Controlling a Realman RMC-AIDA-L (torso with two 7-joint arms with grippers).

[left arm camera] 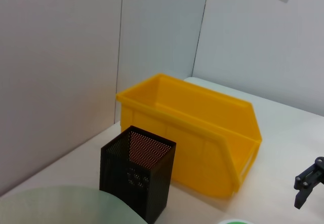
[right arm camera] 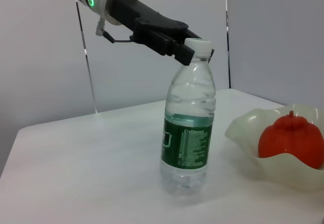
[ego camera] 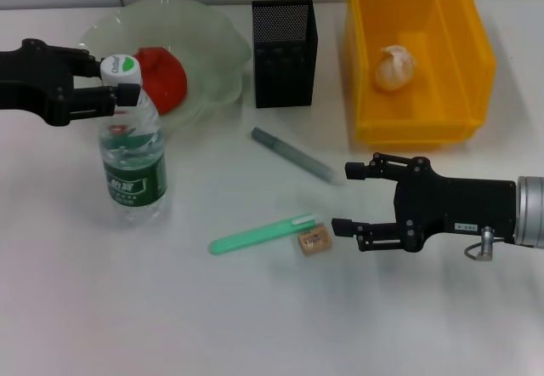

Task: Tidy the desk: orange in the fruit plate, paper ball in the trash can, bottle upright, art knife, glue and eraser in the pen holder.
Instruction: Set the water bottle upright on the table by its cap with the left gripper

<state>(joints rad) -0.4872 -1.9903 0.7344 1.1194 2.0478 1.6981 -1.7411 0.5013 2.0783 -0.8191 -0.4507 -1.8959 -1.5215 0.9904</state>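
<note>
Left gripper: fingers either side of the bottle cap, clamped on it.
Bottle: upright on the table, clear ribbed plastic, green label, white-green cap; the grasp has just been made, so the next move is to lift and carry it.
Fruit plate: pale green, translucent, wavy rim; the lumpy red-orange orange sits inside.
Pen holder: square black mesh cup, nothing visible inside.
Loose items: grey glue stick, mint art knife, tan eraser beside the knife's end.
Right gripper: jaws spread wide, low, just beside the eraser; probably the next pick, needing a narrow, careful pinch.
Trash can: glossy yellow bin, crumpled white paper ball within.
</note>
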